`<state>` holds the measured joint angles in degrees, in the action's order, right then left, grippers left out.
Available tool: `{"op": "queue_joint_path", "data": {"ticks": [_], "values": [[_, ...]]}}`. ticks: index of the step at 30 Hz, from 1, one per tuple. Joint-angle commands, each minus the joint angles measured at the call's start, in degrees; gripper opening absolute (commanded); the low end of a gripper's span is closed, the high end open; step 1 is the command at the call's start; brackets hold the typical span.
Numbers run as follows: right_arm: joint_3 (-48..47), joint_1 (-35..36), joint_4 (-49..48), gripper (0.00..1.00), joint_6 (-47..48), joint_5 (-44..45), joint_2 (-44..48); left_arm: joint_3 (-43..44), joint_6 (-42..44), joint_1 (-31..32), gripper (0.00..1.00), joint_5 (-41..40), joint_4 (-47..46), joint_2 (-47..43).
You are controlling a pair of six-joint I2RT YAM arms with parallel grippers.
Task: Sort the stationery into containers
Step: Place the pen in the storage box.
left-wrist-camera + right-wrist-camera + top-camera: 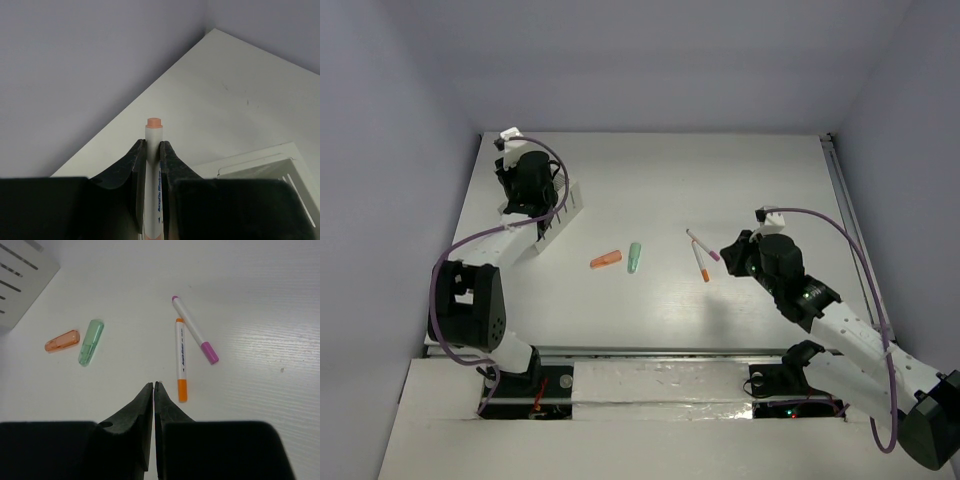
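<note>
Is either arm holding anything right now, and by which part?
The left gripper holds a white pen, clamped on its barrel just below the orange-tipped end. The right gripper is shut on nothing.

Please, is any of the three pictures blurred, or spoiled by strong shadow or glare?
Top external view: even, soft light, only faint shadows on the table. Left wrist view: the pen in the left claw is sharp, but the claw's body is black without detail. Right wrist view: sharp, no glare; the right claw is also very dark.
</note>
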<state>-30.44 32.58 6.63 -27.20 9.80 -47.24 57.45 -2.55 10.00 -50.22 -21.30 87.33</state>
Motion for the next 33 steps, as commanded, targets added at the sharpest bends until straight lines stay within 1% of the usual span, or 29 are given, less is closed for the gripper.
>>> {"op": "queue_joint_path", "data": {"ticks": [1,4,10,11,13,16,17,19,20,22,26,28,31,32,33], "values": [[-0.2,-0.4,-4.1,0.1,-0.4,-1.0,0.8,-0.1,1.0,-0.4,0.0,-2.2,-4.8,0.3],[-0.2,-0.4,-4.3,0.1,-0.5,-1.4,0.4,-1.8,2.2,-0.4,0.0,-3.5,-8.1,1.1],[0.3,-0.4,-4.9,0.1,-0.4,-0.7,1.5,-2.2,2.2,0.1,0.0,-3.6,-8.9,2.3],[0.5,-0.4,-5.0,0.1,-0.5,-0.7,1.8,-2.3,2.2,0.1,0.01,-3.7,-9.0,2.2],[0.5,-0.4,-5.3,0.1,-0.6,-0.9,1.8,-2.4,2.3,0.1,0.05,-3.7,-8.8,1.9],[0.4,-0.4,-5.1,0.1,-0.7,-0.8,1.4,-3.0,2.2,1.3,0.14,-4.9,-9.0,1.1],[0.4,-0.4,-5.1,0.1,-0.7,-0.8,1.4,-3.4,2.2,2.7,0.23,-5.3,-9.1,0.9],[0.4,-0.4,-5.1,0.1,-0.7,-0.7,1.4,-3.7,4.1,3.8,0.27,-6.4,-10.1,0.5],[0.4,-0.4,-5.1,0.1,-0.7,-0.7,1.3,-3.8,4.4,4.3,0.3,-6.9,-10.3,0.4],[0.4,-0.4,-5.0,0.1,-0.7,-0.7,1.5,-4.3,4.8,5.1,0.33,-7.8,-10.7,-0.1],[0.4,-0.4,-4.7,0.1,-0.7,-0.5,1.9,-4.0,4.0,6.3,0.34,-8.9,-9.8,-1.4],[0.4,-0.4,-4.5,0.1,-0.7,-0.3,2.2,-2.7,3.0,9.4,0.34,-9.2,-7.9,-3.6],[0.1,-0.4,-4.2,0.09,-0.7,0.0,2.6,-0.2,-0.2,14.4,0.27,-7.8,-3.4,-7.4],[0.2,-0.4,-4.1,0.06,-0.8,0.5,3.0,0.7,-3.0,18.6,0.2,-6.5,-1.7,-8.1],[0.1,-0.4,-3.9,0.02,-0.8,0.8,3.2,2.6,-4.9,20.7,0.15,-5.1,0.4,-8.8]]}}
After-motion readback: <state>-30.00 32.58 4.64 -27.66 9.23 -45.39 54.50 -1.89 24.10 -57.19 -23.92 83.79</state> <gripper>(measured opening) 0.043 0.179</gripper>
